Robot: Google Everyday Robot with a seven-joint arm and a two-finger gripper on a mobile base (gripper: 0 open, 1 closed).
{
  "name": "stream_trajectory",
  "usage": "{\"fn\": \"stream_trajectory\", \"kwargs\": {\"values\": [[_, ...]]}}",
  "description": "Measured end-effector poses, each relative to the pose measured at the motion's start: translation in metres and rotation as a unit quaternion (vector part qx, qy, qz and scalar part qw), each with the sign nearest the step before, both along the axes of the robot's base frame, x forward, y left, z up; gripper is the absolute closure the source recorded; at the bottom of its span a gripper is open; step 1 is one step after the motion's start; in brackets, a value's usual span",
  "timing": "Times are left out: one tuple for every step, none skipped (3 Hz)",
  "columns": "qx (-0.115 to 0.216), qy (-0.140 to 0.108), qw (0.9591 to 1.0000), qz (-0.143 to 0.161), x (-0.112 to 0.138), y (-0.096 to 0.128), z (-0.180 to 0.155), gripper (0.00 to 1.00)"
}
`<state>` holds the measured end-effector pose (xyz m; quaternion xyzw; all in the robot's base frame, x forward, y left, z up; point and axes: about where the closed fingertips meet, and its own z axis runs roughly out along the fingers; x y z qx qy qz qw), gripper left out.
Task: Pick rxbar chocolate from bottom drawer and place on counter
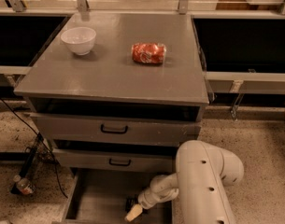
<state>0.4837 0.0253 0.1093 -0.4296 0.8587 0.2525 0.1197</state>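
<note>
The bottom drawer (95,197) is pulled open at the foot of the cabinet and shows a flat grey floor. My white arm bends down into it from the right, with the gripper (132,212) low over the drawer floor near its front. A small dark shape (129,203) lies right against the gripper; it may be the rxbar chocolate, but I cannot make out its lettering. The counter (109,73) is the grey cabinet top above.
A white bowl (79,39) stands at the counter's back left and a red-orange can (148,53) lies near its middle. Two shallower drawers with black handles (114,129) sit partly open above. Cables and a bottle (24,185) lie on the floor to the left.
</note>
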Motion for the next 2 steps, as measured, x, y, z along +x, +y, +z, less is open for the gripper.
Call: {"fn": "stream_trajectory", "kwargs": {"values": [[0.0, 0.0, 1.0, 0.0, 0.0, 0.0, 0.0004, 0.0], [0.0, 0.005, 1.0, 0.008, -0.0068, -0.0024, 0.0046, 0.0]]}}
